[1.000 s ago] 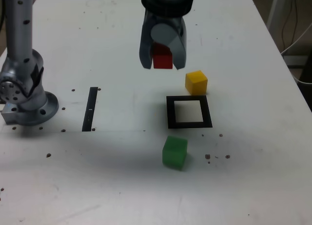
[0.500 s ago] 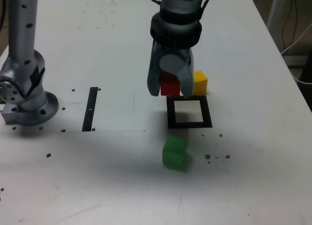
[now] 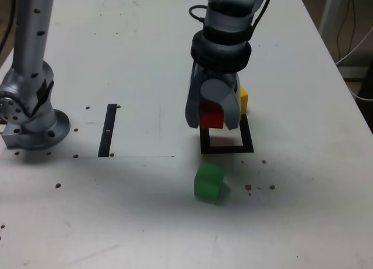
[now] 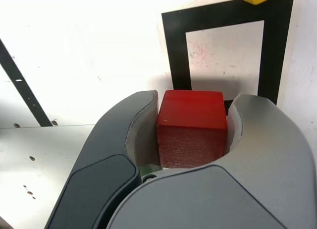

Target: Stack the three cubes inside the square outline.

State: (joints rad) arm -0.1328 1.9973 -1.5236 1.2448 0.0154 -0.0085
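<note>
The red cube (image 4: 192,125) sits clamped between both fingers of the gripper (image 3: 211,123), held above the table (image 3: 145,222) near the black square outline (image 3: 247,135); the yellow cube (image 3: 243,100) lies just beside that outline, partly hidden behind the gripper, and the green cube (image 3: 209,181) rests on the tabletop, apart from the outline

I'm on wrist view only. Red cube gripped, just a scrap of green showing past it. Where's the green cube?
Observer: In the exterior view, the green cube sits on the table just below the square outline, with a gap between them.

Operator: Anything on top of it?

Observer: No, its top is bare.

Operator: Black strip runs out of my frame. What's past it?

Observer: A round grey base, on the exterior view's left of the black strip.
</note>
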